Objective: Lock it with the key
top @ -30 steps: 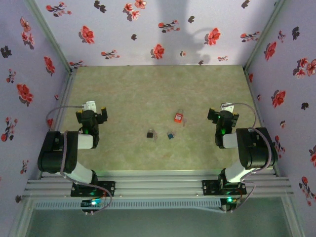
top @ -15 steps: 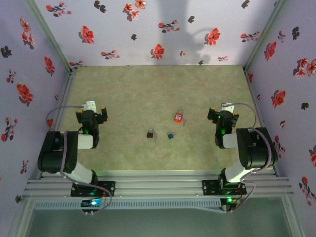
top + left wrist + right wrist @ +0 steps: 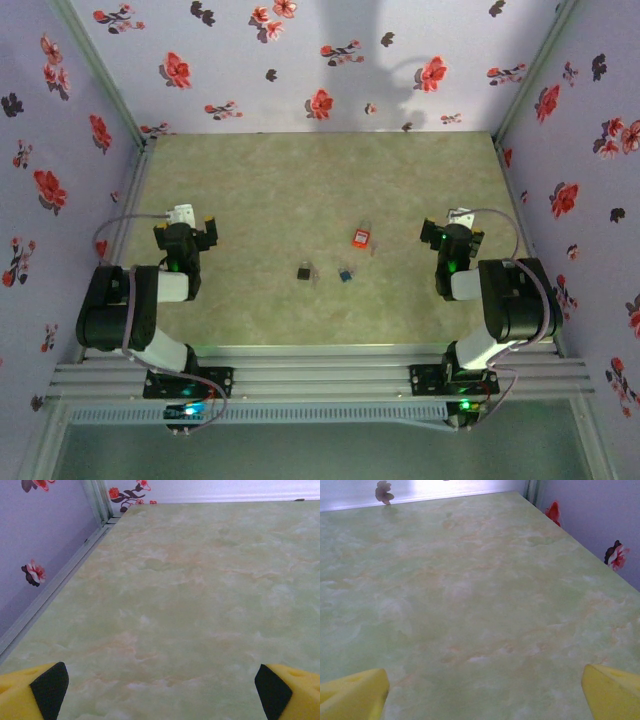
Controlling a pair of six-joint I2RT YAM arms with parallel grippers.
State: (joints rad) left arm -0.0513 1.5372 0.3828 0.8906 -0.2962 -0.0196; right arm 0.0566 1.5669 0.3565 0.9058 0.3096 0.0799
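Flanking floral walls (image 3: 240, 60), marbled tabletop (image 3: 300, 180)

Red padlock (image 3: 361, 238), perhaps blue key (image 3: 344, 274), marbled green table (image 3: 300, 180) (flowered lilac walls (image 3: 250, 60)).

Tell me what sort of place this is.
Probably a robot test cell: flower-papered walls box in a green marbled tabletop, the left arm and right arm are bolted to a metal rail, and a red padlock lies between them.

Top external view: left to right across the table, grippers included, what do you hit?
left gripper → small black object → small blue object → red padlock → right gripper
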